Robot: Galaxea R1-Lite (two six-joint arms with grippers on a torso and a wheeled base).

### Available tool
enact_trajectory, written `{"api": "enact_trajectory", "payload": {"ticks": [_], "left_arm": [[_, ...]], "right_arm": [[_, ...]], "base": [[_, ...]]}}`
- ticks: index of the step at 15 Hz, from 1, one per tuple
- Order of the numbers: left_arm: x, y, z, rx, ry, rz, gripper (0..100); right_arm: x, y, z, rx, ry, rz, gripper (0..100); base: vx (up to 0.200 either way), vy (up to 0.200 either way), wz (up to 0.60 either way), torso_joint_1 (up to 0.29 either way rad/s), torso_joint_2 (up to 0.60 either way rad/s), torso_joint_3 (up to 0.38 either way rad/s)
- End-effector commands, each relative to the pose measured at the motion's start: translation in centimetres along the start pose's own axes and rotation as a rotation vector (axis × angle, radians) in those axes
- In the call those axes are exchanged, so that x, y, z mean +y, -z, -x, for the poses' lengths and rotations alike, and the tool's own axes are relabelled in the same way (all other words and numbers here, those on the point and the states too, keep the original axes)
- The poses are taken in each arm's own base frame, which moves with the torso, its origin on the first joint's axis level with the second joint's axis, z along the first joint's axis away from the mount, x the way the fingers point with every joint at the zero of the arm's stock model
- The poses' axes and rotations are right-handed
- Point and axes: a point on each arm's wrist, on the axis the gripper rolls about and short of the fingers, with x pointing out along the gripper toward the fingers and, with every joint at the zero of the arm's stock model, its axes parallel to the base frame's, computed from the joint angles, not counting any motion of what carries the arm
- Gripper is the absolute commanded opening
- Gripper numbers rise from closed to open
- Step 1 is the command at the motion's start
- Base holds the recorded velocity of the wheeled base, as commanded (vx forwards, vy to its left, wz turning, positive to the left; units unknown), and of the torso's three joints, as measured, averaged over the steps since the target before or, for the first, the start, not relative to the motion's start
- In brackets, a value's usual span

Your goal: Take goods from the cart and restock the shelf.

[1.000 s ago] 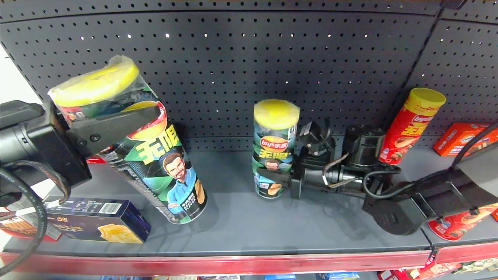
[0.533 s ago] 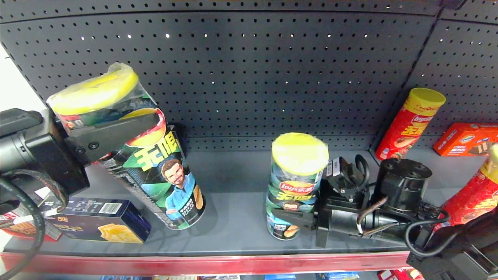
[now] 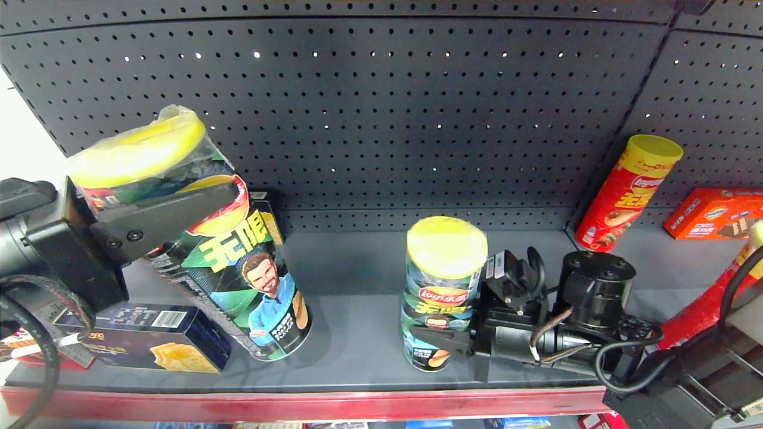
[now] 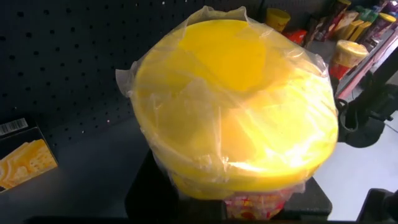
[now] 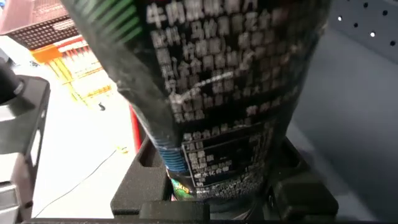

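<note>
Spanning the head view, the grey shelf (image 3: 357, 333) has a pegboard back (image 3: 381, 119) and a red front lip. Biggest on it is the tilted chip can (image 3: 238, 268), its plastic-wrapped yellow lid (image 4: 236, 106) leaning toward the robot's left and its base low at the shelf deck; whether it touches, I cannot tell. The left gripper (image 3: 179, 202) has its fingers clamped on this can's upper part. Near the front lip, right of centre, an upright chip can (image 3: 441, 280) is gripped low down by the fingers of the right gripper (image 3: 441, 342). A red can (image 3: 629, 190) leans at the back right, a blue box (image 3: 149, 342) lies front left, and an orange box (image 3: 712, 211) sits far right.
</note>
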Motion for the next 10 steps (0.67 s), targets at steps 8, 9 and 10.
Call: {"api": "enact_trajectory", "payload": {"ticks": [8, 9, 10], "left_arm": [[0.0, 0.1, 0.0, 0.003, 0.0, 0.002, 0], [0.0, 0.1, 0.0, 0.003, -0.002, 0.001, 0], [0.0, 0.2, 0.0, 0.006, -0.002, 0.003, 0]], "right_arm": [[-1.1, 1.0, -1.2, 0.005, 0.006, 0.003, 100], [-1.0, 0.4, -0.7, -0.006, 0.011, 0.014, 100], [-0.9, -0.2, -0.1, -0.015, 0.022, 0.019, 100]], "base": [[0.0, 0.0, 0.0, 0.0, 0.0, 0.0], [0.0, 0.0, 0.0, 0.0, 0.0, 0.0], [0.0, 0.0, 0.0, 0.0, 0.0, 0.0]]}}
